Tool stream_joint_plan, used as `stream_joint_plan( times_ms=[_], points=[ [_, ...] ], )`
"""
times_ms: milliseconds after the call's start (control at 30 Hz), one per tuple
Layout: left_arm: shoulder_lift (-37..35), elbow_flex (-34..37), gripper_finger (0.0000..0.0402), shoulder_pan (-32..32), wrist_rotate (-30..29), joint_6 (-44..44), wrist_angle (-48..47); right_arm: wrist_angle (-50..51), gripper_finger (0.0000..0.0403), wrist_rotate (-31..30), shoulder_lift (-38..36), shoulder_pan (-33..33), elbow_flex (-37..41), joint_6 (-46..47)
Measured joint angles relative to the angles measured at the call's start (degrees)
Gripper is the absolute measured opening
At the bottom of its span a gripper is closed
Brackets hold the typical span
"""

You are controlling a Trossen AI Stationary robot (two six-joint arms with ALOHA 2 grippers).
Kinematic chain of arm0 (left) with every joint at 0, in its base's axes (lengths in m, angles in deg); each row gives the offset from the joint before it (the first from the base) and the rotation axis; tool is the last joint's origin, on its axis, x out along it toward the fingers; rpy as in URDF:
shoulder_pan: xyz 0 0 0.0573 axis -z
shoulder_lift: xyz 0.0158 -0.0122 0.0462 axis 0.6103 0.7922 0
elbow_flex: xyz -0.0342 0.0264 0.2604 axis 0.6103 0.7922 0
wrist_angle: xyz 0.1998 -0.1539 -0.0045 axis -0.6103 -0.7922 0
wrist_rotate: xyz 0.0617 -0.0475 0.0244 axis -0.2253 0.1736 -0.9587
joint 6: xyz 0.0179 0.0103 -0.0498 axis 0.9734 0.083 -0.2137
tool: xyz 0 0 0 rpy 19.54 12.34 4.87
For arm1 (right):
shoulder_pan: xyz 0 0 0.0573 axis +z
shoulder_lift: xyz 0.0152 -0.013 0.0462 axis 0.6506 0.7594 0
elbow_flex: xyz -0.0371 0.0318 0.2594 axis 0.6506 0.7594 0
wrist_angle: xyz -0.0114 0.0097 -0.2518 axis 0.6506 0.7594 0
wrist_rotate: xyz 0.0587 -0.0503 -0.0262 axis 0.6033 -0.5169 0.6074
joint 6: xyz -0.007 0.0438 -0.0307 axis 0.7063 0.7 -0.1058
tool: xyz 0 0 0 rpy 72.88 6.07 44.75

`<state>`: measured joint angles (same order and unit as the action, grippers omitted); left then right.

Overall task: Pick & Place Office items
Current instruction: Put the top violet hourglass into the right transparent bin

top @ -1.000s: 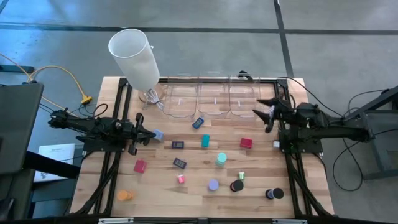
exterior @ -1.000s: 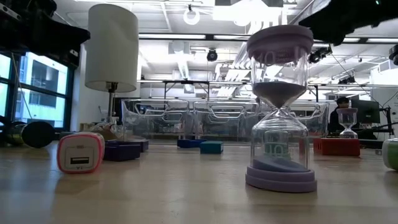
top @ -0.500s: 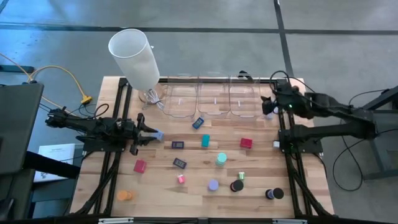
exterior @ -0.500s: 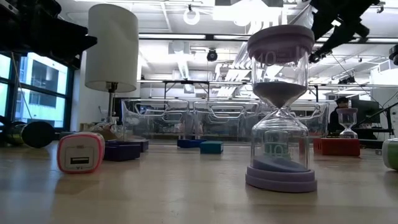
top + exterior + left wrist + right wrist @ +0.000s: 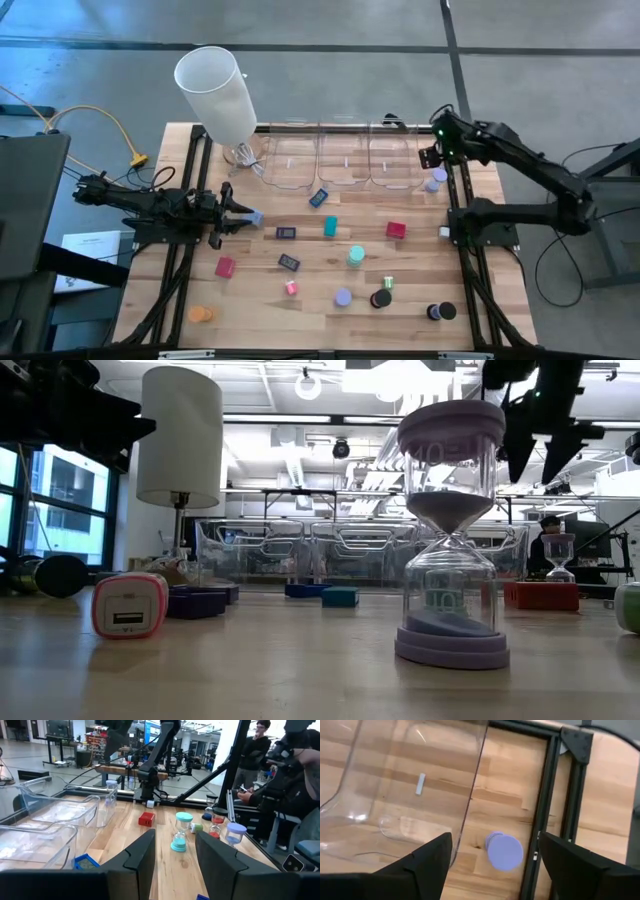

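Office items lie scattered on the wooden table: red blocks [image 5: 396,229] [image 5: 225,267], a teal block [image 5: 330,227], dark blue flat rectangles [image 5: 319,197] [image 5: 289,262], and round pieces near the front. My left gripper [image 5: 243,214] points level and stands open, with nothing between its fingers in its wrist view [image 5: 175,850]. A lavender block [image 5: 257,215] sits on the table just past its tips. My right gripper [image 5: 431,160] [image 5: 540,460] hangs open, pointing down, above a round lavender piece [image 5: 505,851] [image 5: 436,181] that stands on the table.
Three clear bins [image 5: 345,160] stand along the far edge; the rightmost one's wall [image 5: 470,795] is beside the round lavender piece. A black frame rail [image 5: 547,805] runs on its other side. A tall white cylinder [image 5: 215,90] stands at the far left. People are in the room beyond the table.
My right gripper has swung from the table's right side toward the far edge and come down. It has tipped from pointing level to pointing down and now hangs over the round lavender piece. My left gripper has opened a little without shifting; the lavender block stays put.
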<state>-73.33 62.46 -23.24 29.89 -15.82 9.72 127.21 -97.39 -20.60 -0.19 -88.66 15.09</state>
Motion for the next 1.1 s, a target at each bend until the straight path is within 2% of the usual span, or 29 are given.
stream_joint_plan(
  times_ms=[267,400,600,1100],
  points=[
    [0.0,0.0,0.0136,0.0,0.0,0.0,0.0,0.1,0.0286,6.5,4.2,-7.6,2.3,-7.0],
    [0.0,0.0,0.0136,0.0,0.0,0.0,0.0,-0.6,0.0286,6.6,4.6,-9.7,6.3,-7.5],
    [0.0,0.0,0.0136,0.0,0.0,0.0,0.0,-3.2,0.0286,6.7,4.6,-9.9,10.8,-8.9],
    [0.0,0.0,0.0136,0.0,0.0,0.0,0.0,-10.1,0.0286,8.7,4.6,-9.9,16.0,-10.4]
  ],
)
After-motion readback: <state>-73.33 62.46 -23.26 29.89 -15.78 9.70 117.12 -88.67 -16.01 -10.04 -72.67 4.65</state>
